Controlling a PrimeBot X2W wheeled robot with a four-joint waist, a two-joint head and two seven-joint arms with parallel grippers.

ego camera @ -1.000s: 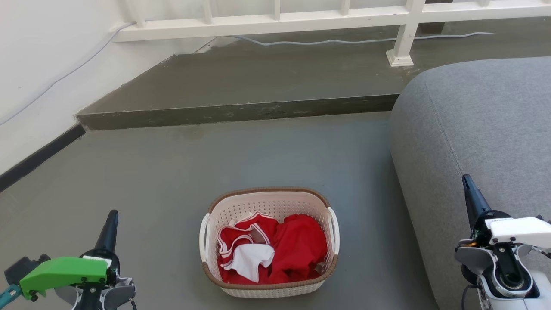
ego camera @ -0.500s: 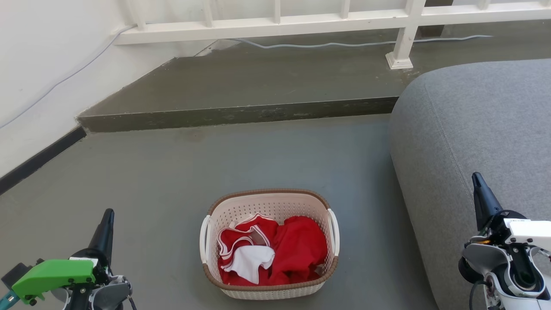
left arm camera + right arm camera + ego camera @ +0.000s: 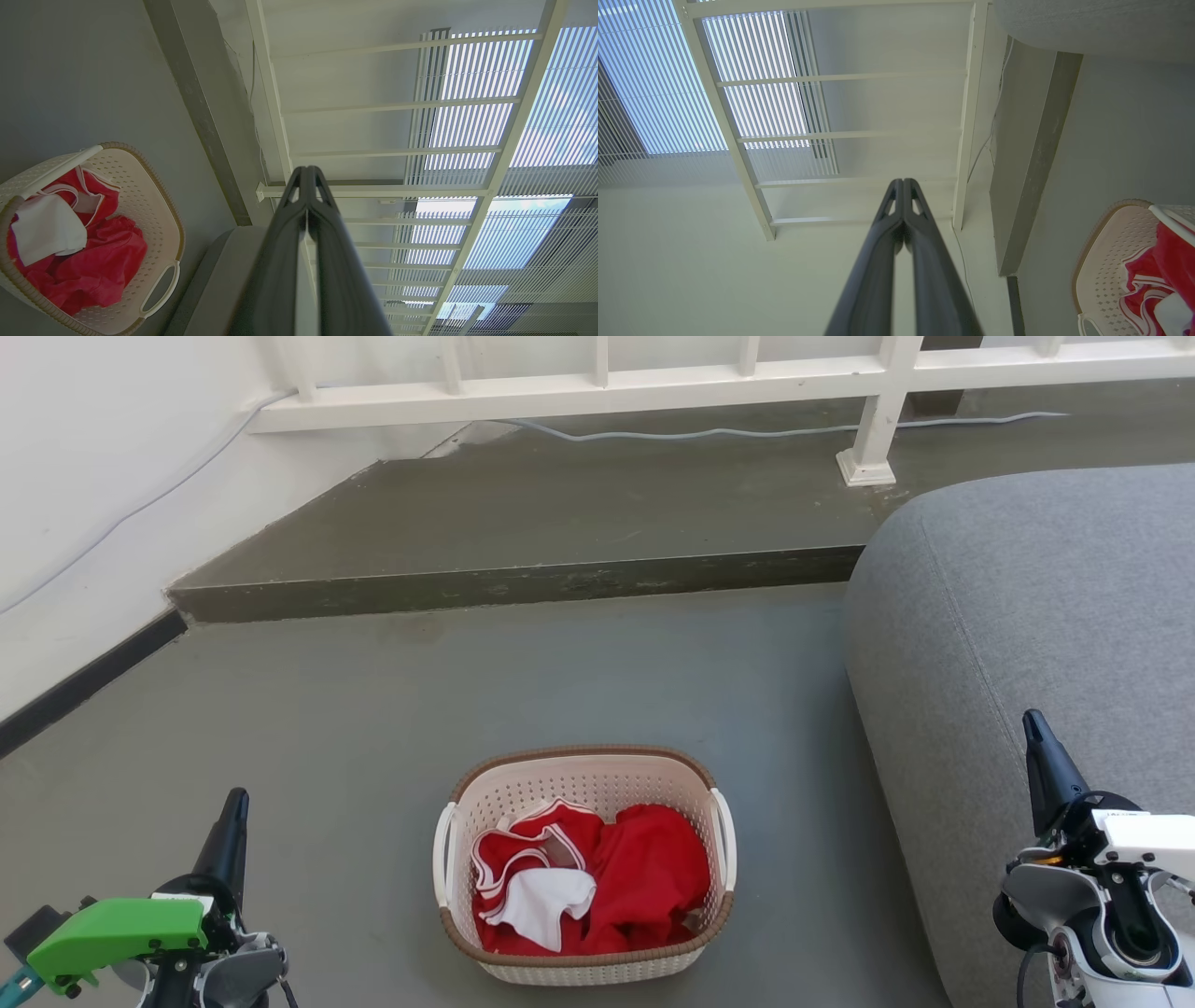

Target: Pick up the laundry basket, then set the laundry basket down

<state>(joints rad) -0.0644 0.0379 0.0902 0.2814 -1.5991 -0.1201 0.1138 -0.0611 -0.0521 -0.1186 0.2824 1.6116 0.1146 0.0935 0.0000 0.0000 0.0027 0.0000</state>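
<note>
The laundry basket (image 3: 597,782) rests on the grey floor at bottom centre of the head view, cream and perforated with a brown rim and white side handles, holding red and white clothes. It also appears in the left wrist view (image 3: 154,219) and the right wrist view (image 3: 1104,261). My left gripper (image 3: 238,800) is shut and empty, well to the basket's left. My right gripper (image 3: 1031,721) is shut and empty, off to the basket's right in front of the sofa. In both wrist views the fingertips meet, left gripper (image 3: 307,169), right gripper (image 3: 903,181).
A large grey sofa (image 3: 1036,616) fills the right side. A raised concrete step (image 3: 523,581) crosses behind the basket, with a white railing (image 3: 653,383) and a cable (image 3: 747,429) on it. A white wall (image 3: 84,476) with dark skirting runs along the left.
Since one second ago the head view has tilted slightly and both grippers sit a little higher and further outward. The basket stays put on the floor. Little differs over the last half second.
</note>
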